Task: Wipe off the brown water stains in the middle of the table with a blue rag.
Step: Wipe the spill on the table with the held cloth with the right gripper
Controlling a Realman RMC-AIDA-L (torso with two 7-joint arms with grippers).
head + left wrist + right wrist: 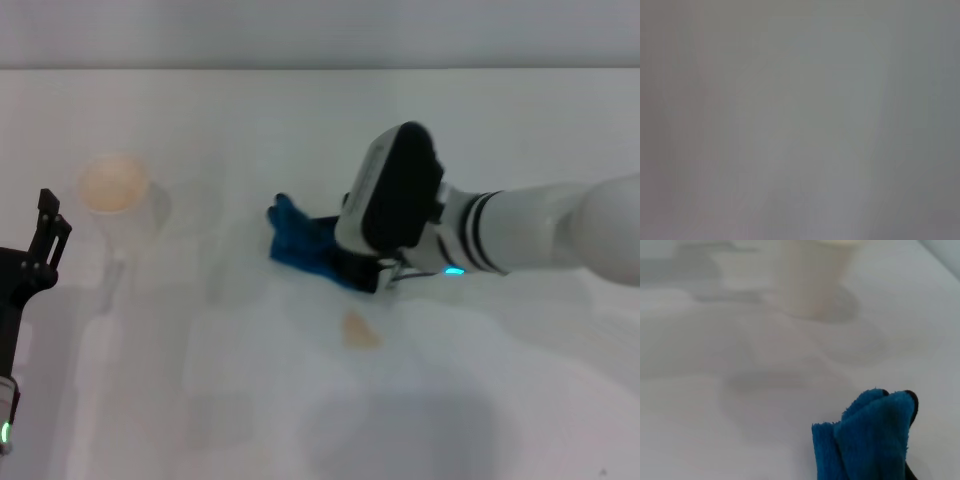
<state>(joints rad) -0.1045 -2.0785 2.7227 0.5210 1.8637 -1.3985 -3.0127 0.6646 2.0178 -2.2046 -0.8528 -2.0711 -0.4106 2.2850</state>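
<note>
The blue rag is bunched up in the middle of the white table, and my right gripper is shut on its near end. The same blue rag shows as a crumpled wad low in the right wrist view. The brown water stains form a small tan patch on the table just in front of the right gripper, apart from the rag. My left gripper stays parked at the table's left edge, open and holding nothing. Only a blank grey surface appears in the left wrist view.
A translucent whitish cup with a tan inside stands at the left back of the table; the cup also rises beyond the rag in the right wrist view. My right forearm reaches in from the right.
</note>
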